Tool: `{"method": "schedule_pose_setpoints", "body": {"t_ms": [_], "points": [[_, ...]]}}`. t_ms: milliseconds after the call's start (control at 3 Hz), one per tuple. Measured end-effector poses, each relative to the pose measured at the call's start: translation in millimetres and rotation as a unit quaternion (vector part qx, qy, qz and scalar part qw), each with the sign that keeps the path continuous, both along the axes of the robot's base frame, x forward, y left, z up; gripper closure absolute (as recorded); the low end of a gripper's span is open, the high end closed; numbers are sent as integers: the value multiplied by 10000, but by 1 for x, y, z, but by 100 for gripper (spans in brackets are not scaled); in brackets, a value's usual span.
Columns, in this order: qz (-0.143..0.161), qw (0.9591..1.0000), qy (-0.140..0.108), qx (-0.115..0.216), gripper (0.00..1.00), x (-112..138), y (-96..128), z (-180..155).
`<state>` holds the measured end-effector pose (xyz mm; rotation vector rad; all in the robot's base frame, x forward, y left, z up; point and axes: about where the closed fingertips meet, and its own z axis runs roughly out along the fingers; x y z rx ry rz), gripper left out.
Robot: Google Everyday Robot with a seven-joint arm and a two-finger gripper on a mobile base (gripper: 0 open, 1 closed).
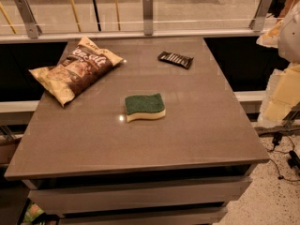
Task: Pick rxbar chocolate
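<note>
The rxbar chocolate (175,59) is a small flat dark bar with white lettering. It lies on the grey-brown table (140,139) at the far right, near the back edge. My gripper (283,86) shows only as pale white-and-yellow shapes at the right edge of the view. It is off the table's right side, well apart from the bar and touching nothing on the table.
A large tan-and-brown chip bag (75,69) lies at the far left. A green-and-yellow sponge (145,107) sits in the middle. A glass railing with metal posts (148,13) runs behind the table. Cables (281,158) lie on the floor to the right.
</note>
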<state>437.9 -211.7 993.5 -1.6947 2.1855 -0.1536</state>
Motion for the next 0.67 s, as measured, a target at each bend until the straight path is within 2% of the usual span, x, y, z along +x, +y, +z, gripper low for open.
{"method": "schedule_pose_setpoints", "body": {"t_ms": [333,667], "points": [[0,10000,0,0,0,0,0,0],[-53,9997,-214,115,0,3,-3,5]]}}
